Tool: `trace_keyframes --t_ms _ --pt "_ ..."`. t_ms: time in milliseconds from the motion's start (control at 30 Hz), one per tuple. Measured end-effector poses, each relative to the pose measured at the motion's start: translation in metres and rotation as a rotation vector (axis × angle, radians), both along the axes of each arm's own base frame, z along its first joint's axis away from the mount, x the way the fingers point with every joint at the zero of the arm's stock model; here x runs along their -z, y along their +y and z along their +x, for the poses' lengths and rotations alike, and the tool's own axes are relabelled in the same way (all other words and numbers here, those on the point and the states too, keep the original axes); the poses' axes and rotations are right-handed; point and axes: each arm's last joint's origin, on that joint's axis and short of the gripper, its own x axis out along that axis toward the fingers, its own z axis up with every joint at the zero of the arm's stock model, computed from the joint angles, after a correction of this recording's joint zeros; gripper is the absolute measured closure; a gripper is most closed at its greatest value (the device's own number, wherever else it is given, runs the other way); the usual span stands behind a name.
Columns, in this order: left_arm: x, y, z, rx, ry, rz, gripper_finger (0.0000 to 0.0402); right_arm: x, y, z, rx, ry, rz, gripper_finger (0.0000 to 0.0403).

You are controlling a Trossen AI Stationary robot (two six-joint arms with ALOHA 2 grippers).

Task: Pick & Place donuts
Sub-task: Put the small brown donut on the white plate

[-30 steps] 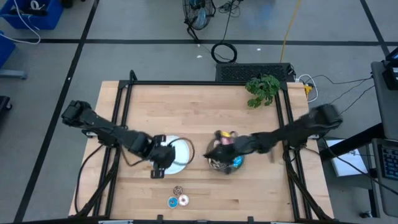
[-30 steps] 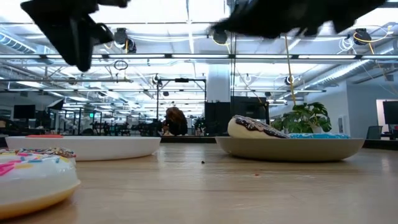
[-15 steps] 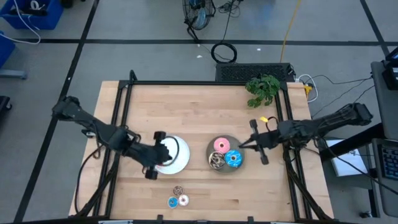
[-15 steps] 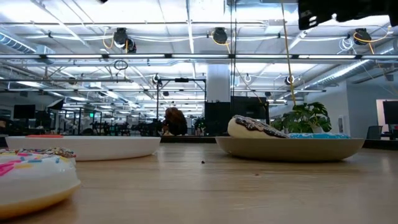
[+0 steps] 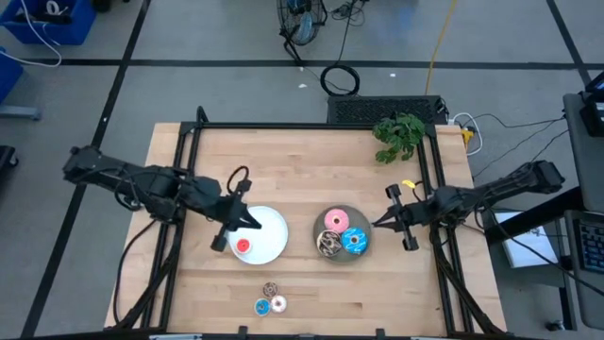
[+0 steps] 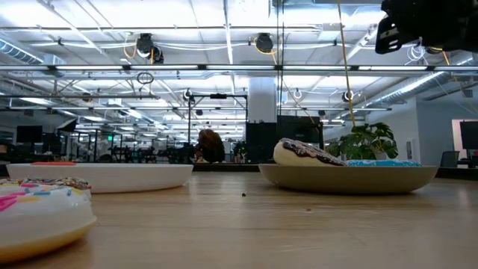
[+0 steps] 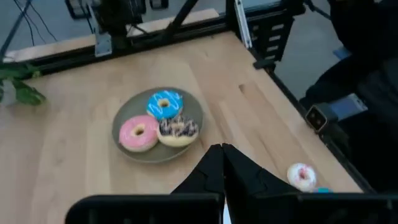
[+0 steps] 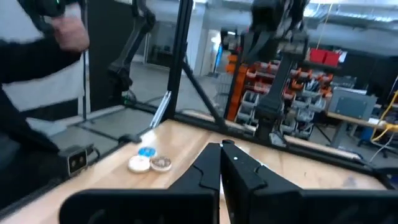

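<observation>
Left pincer (image 5: 243,219) is pinched fully together with nothing in it, hovering over the round white plate (image 5: 274,227), where a tiny red ring donut (image 5: 243,246) sits. Right pincer (image 5: 381,223) is clamped tight too, empty, just right of the round grey plate (image 5: 327,232) holding the pink frosted donut (image 5: 334,221), blue frosted donut (image 5: 355,241) and brown-sprinkled donut (image 5: 329,246). Three tiny donuts (image 5: 270,299) sit together near the counter (image 5: 311,161)'s near edge.

Pale, matt wood-grain table (image 5: 311,170); smooth white plate (image 5: 274,227) and grey plate (image 7: 124,146); glossy iced donuts (image 7: 155,124); matt black arms
</observation>
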Motion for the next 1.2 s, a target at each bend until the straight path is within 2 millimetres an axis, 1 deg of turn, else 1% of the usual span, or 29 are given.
trace_keyframes --t_ms 100,233,333,400,667,833,933,1100,1200 --pt "0.008 0.003 -0.011 0.004 -0.071 -0.01 0.04 0.0 -0.001 -0.002 -0.003 0.007 0.02 0.0403" --pt "0.015 0.01 -0.031 -0.012 -0.185 -0.033 0.04 0.0 -0.002 -0.006 -0.004 0.022 0.032 0.0403" --pt "0.023 0.016 -0.044 -0.069 -0.198 -0.056 0.04 -0.001 -0.004 -0.011 0.048 0.022 0.032 0.0403" --pt "0.031 0.018 -0.049 -0.094 -0.195 -0.06 0.04 0.001 -0.007 -0.013 0.097 0.04 0.024 0.0403" --pt "0.075 0.019 -0.057 -0.092 -0.266 -0.063 0.0401 0.0 -0.008 -0.02 0.098 0.035 0.024 0.0403" --pt "0.104 0.018 -0.07 -0.108 -0.368 -0.069 0.0401 0.0 -0.009 -0.024 0.067 0.047 0.04 0.0403" --pt "0.118 0.021 -0.078 -0.137 -0.417 -0.094 0.0401 0.001 -0.008 -0.026 0.037 0.053 0.036 0.0403" --pt "0.139 0.024 -0.088 -0.17 -0.407 -0.142 0.0401 0.0 -0.009 -0.027 0.045 0.039 0.014 0.0403" --pt "0.15 0.026 -0.09 -0.187 -0.418 -0.142 0.0401 -0.001 -0.009 -0.027 0.047 0.026 0.003 0.0403"
